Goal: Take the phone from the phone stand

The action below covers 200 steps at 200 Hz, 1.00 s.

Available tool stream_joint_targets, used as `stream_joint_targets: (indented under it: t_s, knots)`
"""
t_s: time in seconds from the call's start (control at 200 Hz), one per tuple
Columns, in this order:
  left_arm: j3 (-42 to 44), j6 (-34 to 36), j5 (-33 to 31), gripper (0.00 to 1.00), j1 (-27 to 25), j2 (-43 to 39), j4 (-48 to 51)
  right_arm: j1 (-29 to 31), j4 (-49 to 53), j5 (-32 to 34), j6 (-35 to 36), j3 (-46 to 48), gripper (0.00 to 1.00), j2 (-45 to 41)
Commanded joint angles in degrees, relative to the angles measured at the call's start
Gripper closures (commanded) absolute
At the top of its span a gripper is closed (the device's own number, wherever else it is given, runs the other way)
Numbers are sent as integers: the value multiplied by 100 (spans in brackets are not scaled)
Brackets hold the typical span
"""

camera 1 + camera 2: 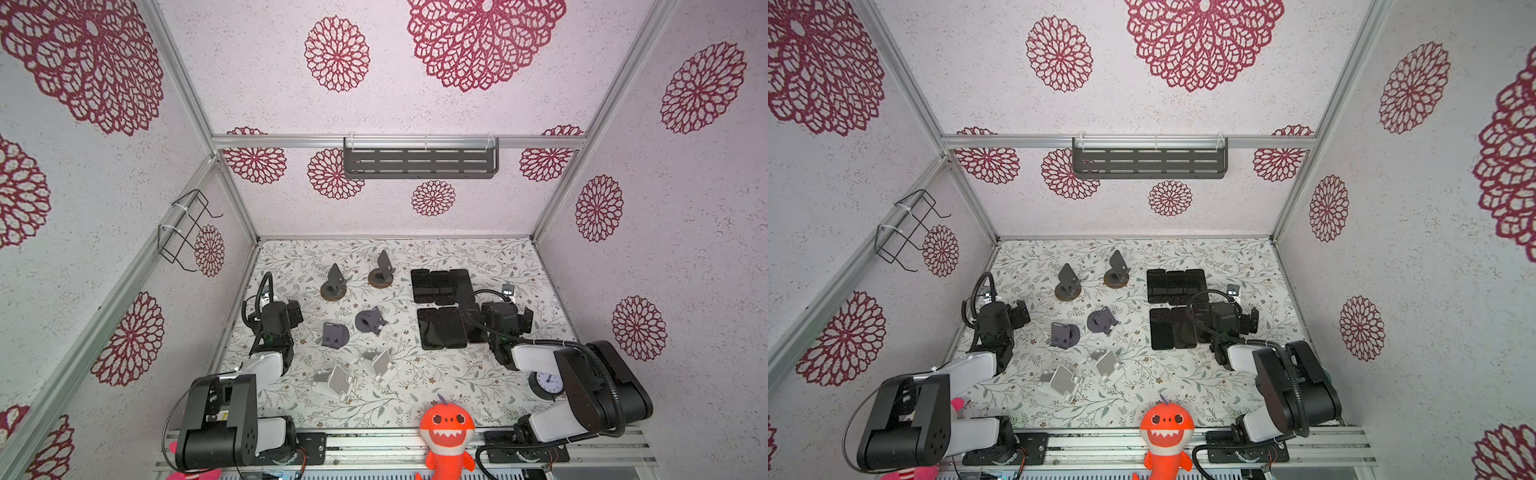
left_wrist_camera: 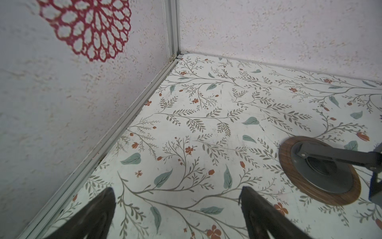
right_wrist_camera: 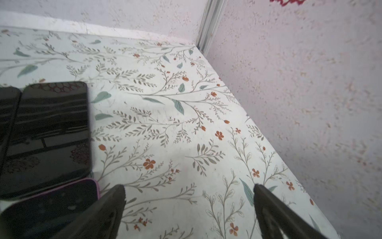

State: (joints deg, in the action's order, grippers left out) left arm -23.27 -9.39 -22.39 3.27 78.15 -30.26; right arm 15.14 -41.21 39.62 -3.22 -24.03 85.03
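Top views both show the orange shark plush [image 1: 446, 432] at the front edge, and we place everything from it, with the left gripper [image 1: 296, 311] well off to one side and the right gripper [image 1: 527, 320] off to the other.

Just beyond the shark, toward the left gripper's side, stand two white stands [image 1: 338, 380]. Farther off are two grey stands [image 1: 334, 334], and farther still two dark stands [image 1: 334, 282] upright on round wooden bases. None of the six carries a phone. A clock [image 1: 548, 382] sits beyond the shark on the right gripper's side, partly hidden.

Past the clock, the phones [image 1: 440, 328] lie flat, screens up, in two rows of three, edge to edge. We judge this tidy block to be the drop-off spot, with no phone remaining to lift off.

In the wrist views, the left gripper hangs over bare table [image 2: 206, 124] with jaws spread wide and nothing between them. The right gripper is equally wide and empty, with a purple-edged phone [image 3: 49, 204] just beside one finger. We read both as raised above the table.

Farthest from the shark, the slotted shelf [image 1: 419, 162] on the back wall and the wire basket [image 1: 187, 228] on the side wall hold nothing we can see.
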Motion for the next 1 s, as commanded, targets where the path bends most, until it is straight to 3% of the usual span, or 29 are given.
stream_joint_targets:
  t_s: [0.0, 0.06, 0.215, 0.27, 0.34, 0.415, 0.58, 0.766, 0.846, 0.871, 0.911, 0.956, 0.996]
  knots:
    - [-153, 153, 172, 2, 65, 320, -1190, -8, -1003, 1, 330, 282, 1, -251]
    - [-212, 219, 260, 3, 95, 720, -1605, -14, -1680, 128, 606, 549, 1, -252]
    - [-300, 225, 426, 3, 118, 869, -1446, -108, -3370, 211, 1020, 921, 1, 353]
    - [-223, 194, 625, 3, 193, 931, -1596, -145, -2923, 25, 840, 881, 1, 179]
    - [-85, 215, 911, 3, 270, 1126, -2134, -243, -3060, -51, 786, 935, 1, 193]
    - [-150, 182, 901, 3, 270, 1022, -1750, -323, -2974, -164, 690, 926, 1, 177]
    - [-159, 211, 945, 3, 295, 1063, -1822, -747, -2908, -807, 246, 1108, 1, -21]
    - [-145, 200, 991, 3, 314, 1081, -1895, -906, -2636, -1264, 193, 955, 1, 22]
    - [-151, 200, 1003, 3, 314, 1088, -1874, -1092, -2814, -1750, 109, 1004, 1, 259]
    - [-169, 189, 1037, 3, 335, 1089, -1847, -1127, -3330, -1642, 163, 1060, 1, 482]
    - [-169, 181, 1061, 3, 344, 1093, -1847, -1165, -2610, -1725, -28, 987, 1, 181]
    - [-174, 183, 1056, 3, 350, 1088, -1843, -1232, -3243, -1755, 21, 1102, 1, 400]
    - [-167, 183, 1061, 3, 350, 1088, -1853, -1232, -2728, -1768, -67, 1018, 1, 219]
